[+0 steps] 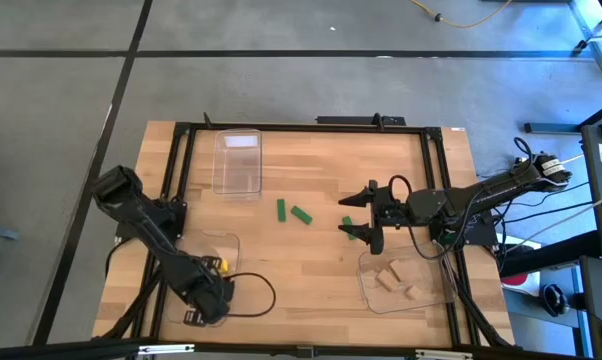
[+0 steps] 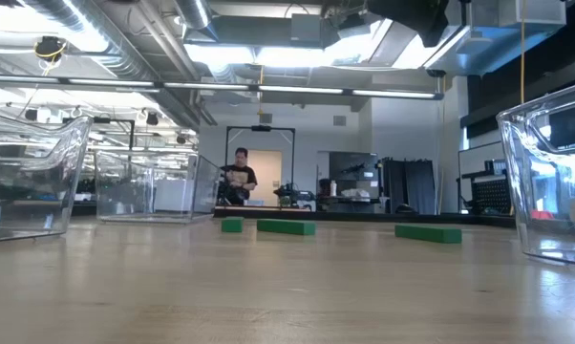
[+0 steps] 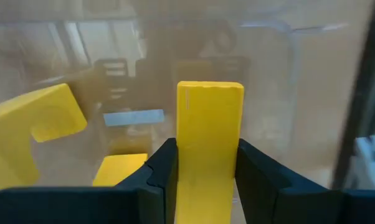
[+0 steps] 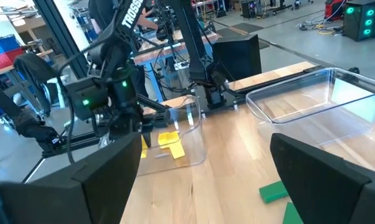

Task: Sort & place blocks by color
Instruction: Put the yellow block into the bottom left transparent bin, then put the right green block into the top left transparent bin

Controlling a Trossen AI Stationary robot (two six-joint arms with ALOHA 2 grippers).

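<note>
My left gripper points down into the clear tray at the table's near left, shut on a yellow block. Two more yellow blocks lie on that tray's floor. Three green blocks lie flat on the table's middle. My right gripper hangs open above the rightmost green one, touching nothing. Tan blocks lie in the near right tray. My left gripper pinches the yellow bar's two long sides between its two fingers. The fingers come from above, pointing down into the tray, and lie along the bar. The bar's free end sticks out past the fingertips; whether it touches the tray floor I cannot tell.
A third clear tray stands at the far left of the table. A black frame runs around the table's edges. Cables lie near the left arm. A person stands in the room beyond the table.
</note>
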